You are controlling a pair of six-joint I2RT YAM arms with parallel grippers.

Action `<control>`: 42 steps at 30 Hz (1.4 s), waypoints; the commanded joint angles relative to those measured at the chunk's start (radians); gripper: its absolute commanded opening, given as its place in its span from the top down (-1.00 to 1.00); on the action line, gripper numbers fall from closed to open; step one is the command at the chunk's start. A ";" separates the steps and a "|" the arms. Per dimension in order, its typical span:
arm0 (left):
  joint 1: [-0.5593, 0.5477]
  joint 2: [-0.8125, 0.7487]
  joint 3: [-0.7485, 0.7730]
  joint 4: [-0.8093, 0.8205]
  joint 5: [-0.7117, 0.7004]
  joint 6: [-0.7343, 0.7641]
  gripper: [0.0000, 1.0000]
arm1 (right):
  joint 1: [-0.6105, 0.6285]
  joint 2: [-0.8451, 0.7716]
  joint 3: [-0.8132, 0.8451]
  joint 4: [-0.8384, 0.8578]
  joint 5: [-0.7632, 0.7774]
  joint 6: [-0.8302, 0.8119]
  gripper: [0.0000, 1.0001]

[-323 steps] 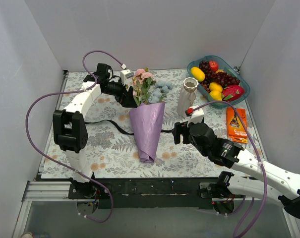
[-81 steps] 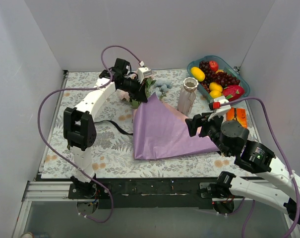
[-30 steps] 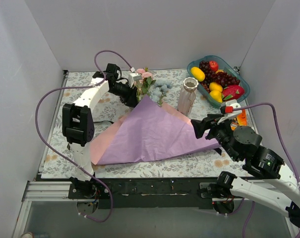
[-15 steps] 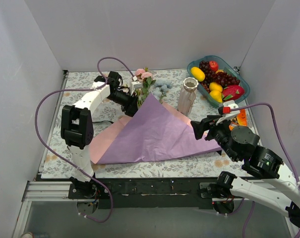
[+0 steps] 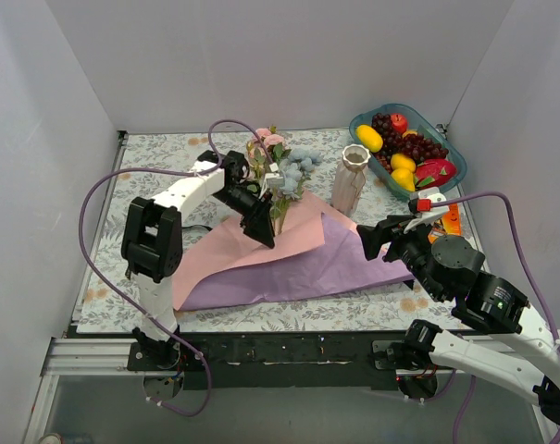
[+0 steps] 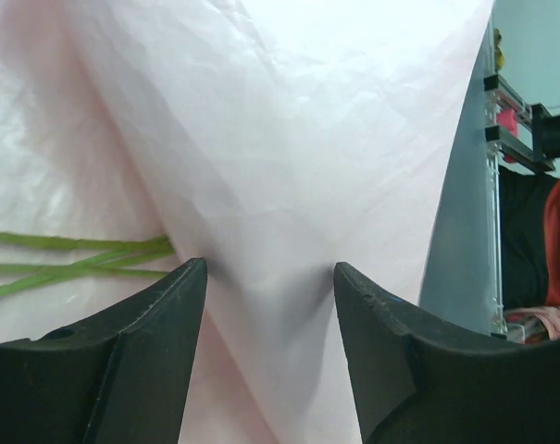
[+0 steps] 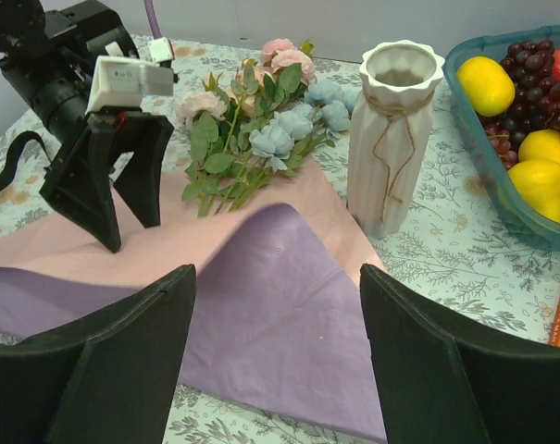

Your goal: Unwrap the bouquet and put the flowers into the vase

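Since half a second back, the lilac wrapping paper no longer peaks. Its smooth pink underside has flopped over at frame centre, lightly creased. My left claw has come down onto that pink fold, fingers parted, gripping nothing. Thin green stems run off to the left edge. Lower right, my right claw is spread wide and empty. Upper centre, the flowers lie just left of the ribbed white vase.
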 commanded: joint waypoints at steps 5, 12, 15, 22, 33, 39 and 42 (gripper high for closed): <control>-0.075 -0.122 -0.011 -0.064 0.079 0.074 -0.14 | 0.005 0.002 0.041 0.003 0.038 -0.014 -0.58; -0.063 -0.135 -0.150 0.095 -0.040 0.031 -0.11 | 0.005 0.028 0.043 0.018 0.038 -0.023 -0.58; -0.048 -0.136 -0.233 0.347 -0.215 -0.125 -0.08 | 0.005 0.034 0.044 0.018 0.033 -0.023 -0.58; -0.049 -0.118 -0.158 0.337 -0.170 -0.112 -0.07 | 0.005 0.025 0.030 0.015 0.033 -0.019 -0.58; -0.123 -0.053 -0.123 -0.093 -0.048 0.175 -0.01 | 0.005 0.040 0.026 0.026 0.041 -0.026 -0.58; -0.125 -0.170 -0.100 -0.096 -0.041 0.177 0.04 | 0.005 0.043 0.015 0.029 0.048 -0.028 -0.58; -0.126 -0.216 -0.071 -0.097 -0.033 0.164 0.04 | 0.005 0.048 0.007 0.037 0.057 -0.031 -0.58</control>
